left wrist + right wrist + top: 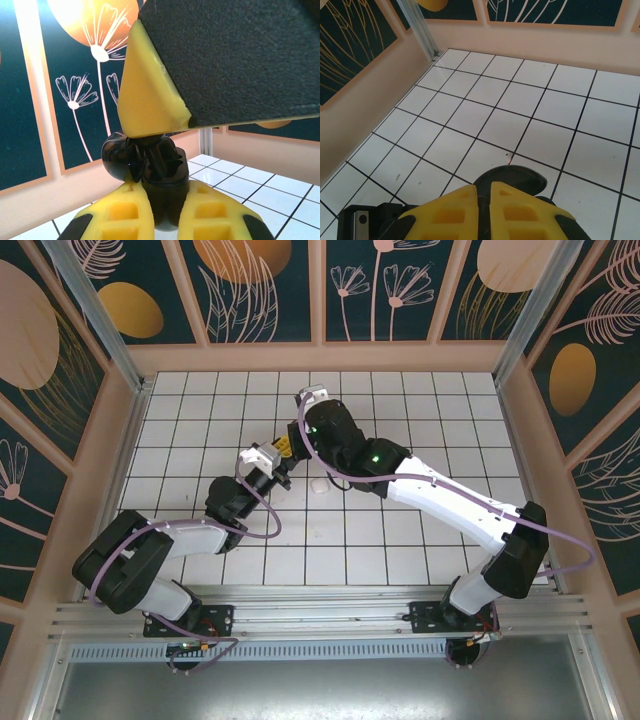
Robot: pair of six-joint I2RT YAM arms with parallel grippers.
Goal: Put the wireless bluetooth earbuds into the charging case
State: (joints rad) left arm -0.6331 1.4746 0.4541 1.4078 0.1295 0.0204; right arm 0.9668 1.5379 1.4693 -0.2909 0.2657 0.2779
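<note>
My left gripper [165, 192] is shut on a black charging case [162, 170], held upright above the tiles with its lid [116, 156] swung open to the left. Dark earbud shapes sit in the case's open top. One yellow finger [150, 100] of my right gripper presses down on that opening from above. In the right wrist view my right gripper [484, 189] is slightly open, with nothing pinched between its tips, over the case's rounded black edge [520, 175]. From above, the left gripper [281, 464] and right gripper [289, 445] meet at mid-table.
A small white object [318, 485] lies on the tiled floor [420, 410] just right of the two grippers. Pale walls with flower panels ring the table. A metal post [420, 27] stands in the far left corner.
</note>
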